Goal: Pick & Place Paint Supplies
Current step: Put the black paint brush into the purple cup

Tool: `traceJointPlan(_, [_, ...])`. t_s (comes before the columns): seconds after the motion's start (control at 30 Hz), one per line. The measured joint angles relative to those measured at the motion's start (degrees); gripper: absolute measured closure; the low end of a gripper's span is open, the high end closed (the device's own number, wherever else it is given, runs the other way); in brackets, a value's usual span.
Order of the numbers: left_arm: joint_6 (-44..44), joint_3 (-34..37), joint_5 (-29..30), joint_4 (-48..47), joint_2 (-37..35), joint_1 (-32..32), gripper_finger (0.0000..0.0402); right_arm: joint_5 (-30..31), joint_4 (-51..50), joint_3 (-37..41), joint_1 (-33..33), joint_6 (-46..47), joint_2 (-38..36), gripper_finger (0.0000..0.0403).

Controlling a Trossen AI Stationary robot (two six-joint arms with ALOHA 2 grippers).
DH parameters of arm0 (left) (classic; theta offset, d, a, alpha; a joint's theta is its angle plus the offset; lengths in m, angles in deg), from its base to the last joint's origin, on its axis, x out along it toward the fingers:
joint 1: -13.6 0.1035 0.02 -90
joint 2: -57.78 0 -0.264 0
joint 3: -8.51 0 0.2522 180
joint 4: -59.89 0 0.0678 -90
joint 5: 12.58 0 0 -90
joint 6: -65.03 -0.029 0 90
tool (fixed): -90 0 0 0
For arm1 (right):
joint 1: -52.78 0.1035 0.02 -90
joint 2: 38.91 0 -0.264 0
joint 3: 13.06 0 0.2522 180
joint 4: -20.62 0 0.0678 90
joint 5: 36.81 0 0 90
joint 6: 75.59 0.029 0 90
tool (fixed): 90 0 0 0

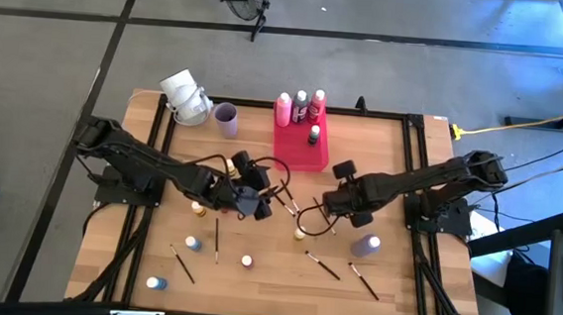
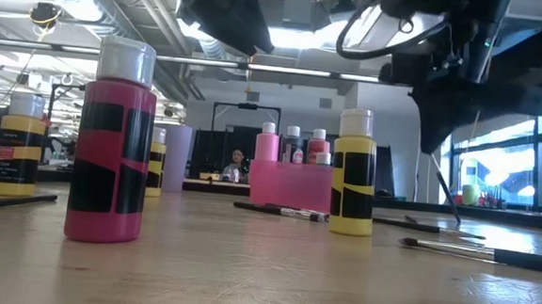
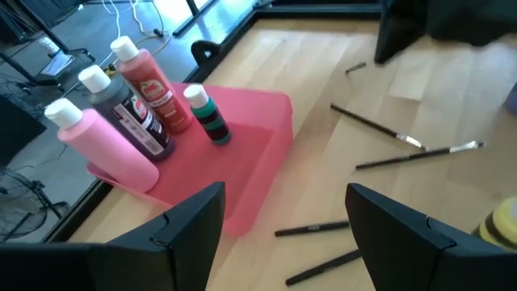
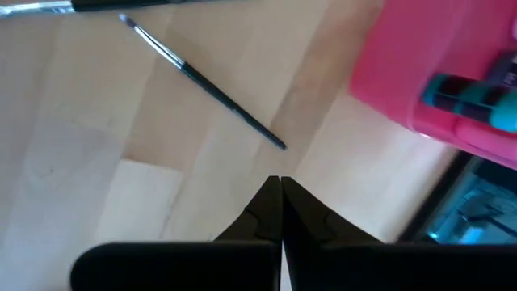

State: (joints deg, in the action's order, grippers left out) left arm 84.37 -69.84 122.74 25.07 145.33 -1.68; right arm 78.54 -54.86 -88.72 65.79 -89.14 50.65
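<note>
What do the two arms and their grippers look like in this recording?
Both arms are black and jointed, with thin black cables looping near the wrists. The left gripper has two broad, flat, matte black fingers; the right gripper has matching black fingers tapering to points. No markings show.

- A pink-red tray is set at the far middle of the wooden table.
- A lilac cup is stood upright left of the tray, apart from it.
- A white object is seen beside the cup, at the table's far left corner.
- A yellow cable is laid across the floor.
</note>
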Motion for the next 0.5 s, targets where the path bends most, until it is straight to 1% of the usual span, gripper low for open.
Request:
traceJointPlan(0.33, [-0.1, 0.0, 1.1, -0.1, 0.0, -1.3, 0.0148, 5.2, -5.0, -3.7, 2.2, 4.0, -2.1, 0.0403])
traceJointPlan(0.5, [-0.3, 0.2, 1.5, 0.2, 0.0, -1.6, 0.0148, 8.8, -7.8, -6.6, 3.6, 5.4, -2.8, 0.0403])
